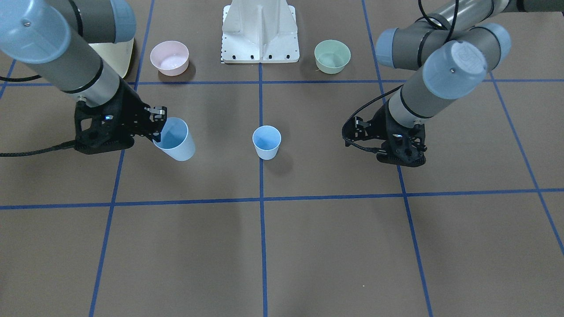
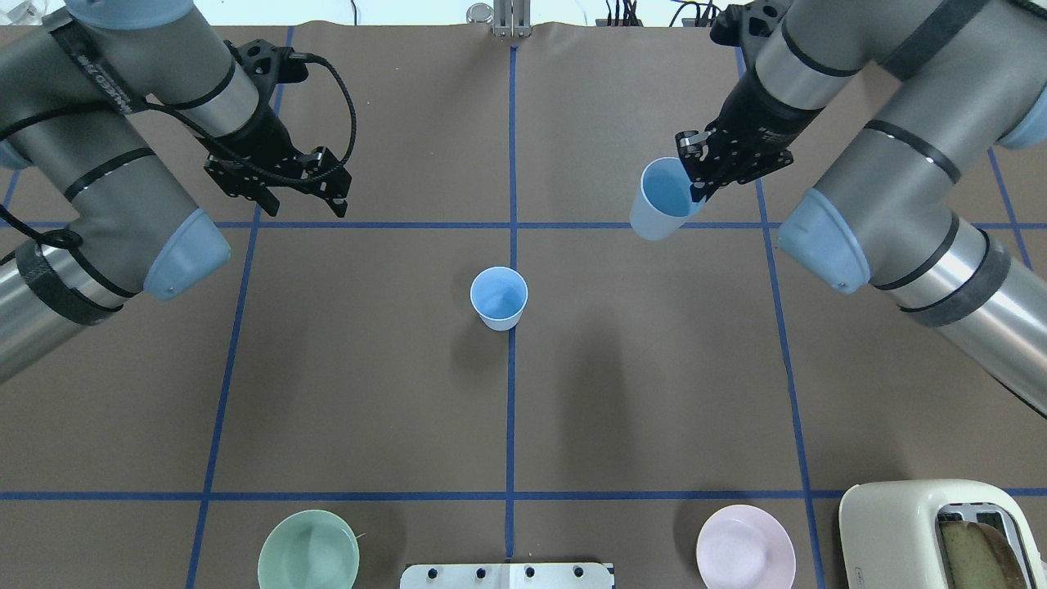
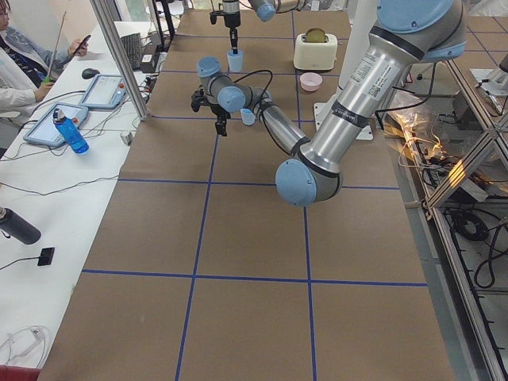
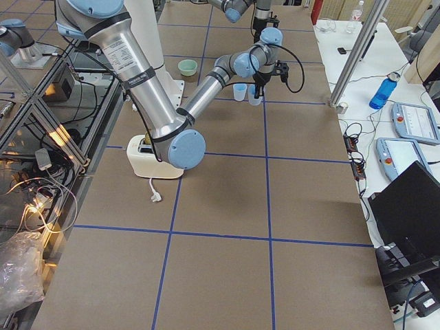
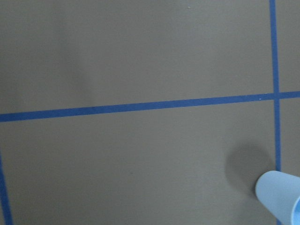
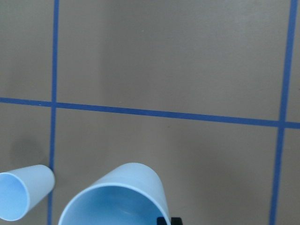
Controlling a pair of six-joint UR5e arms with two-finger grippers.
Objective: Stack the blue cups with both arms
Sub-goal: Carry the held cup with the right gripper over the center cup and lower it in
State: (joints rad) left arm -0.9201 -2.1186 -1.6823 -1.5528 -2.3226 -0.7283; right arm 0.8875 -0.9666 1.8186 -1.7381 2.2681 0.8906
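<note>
One pale-blue cup [image 1: 266,141] stands upright on the centre line of the table; it also shows in the overhead view [image 2: 499,298], at the lower right of the left wrist view [image 5: 281,192], and at the lower left of the right wrist view [image 6: 23,194]. My right gripper [image 2: 695,184] is shut on the rim of the second blue cup [image 2: 658,204], which hangs tilted, off to the side of the standing cup [image 1: 175,140] [image 6: 117,199]. My left gripper [image 2: 303,200] is open and empty on the other side of the standing cup, well apart from it [image 1: 387,147].
A pink bowl [image 1: 169,57] and a mint-green bowl [image 1: 332,56] sit on either side of the white pedestal base [image 1: 260,31]. A cream toaster [image 2: 941,532] stands near the pink bowl on my right. Blue tape lines grid the brown table.
</note>
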